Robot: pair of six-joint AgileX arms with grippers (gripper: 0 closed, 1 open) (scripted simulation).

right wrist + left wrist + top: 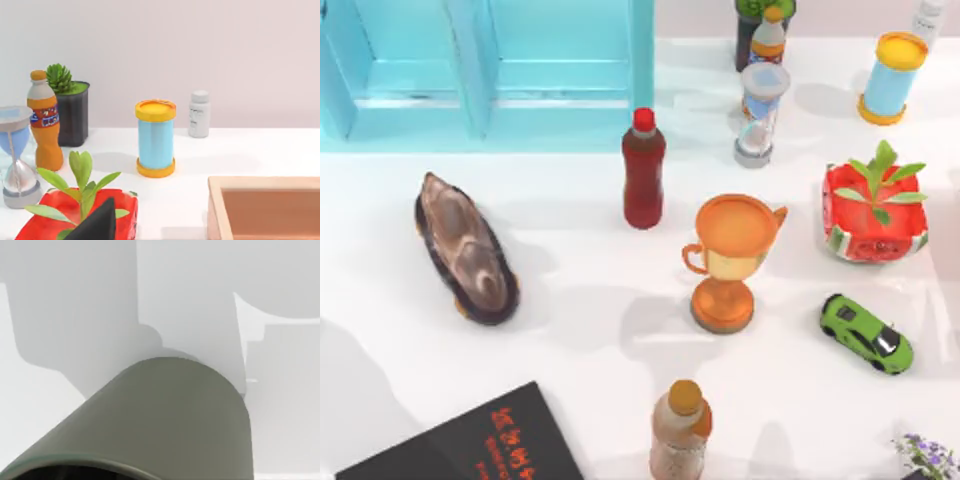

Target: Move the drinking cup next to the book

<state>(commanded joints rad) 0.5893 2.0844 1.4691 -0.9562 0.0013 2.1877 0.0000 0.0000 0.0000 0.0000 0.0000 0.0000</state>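
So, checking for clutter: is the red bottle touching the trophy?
Apart. The top view shows bare white table between the red bottle and the trophy.

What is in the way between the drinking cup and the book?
Nothing visible. The drinking cup is close to the left wrist camera with bare table past it; the table around the book is bare too.

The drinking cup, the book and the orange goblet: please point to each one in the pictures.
drinking cup [170, 415], left wrist view, on its olive-grey side wall.
book [485, 445], top view, on its black cover near the lettering.
orange goblet [732, 232], top view, on its bowl.
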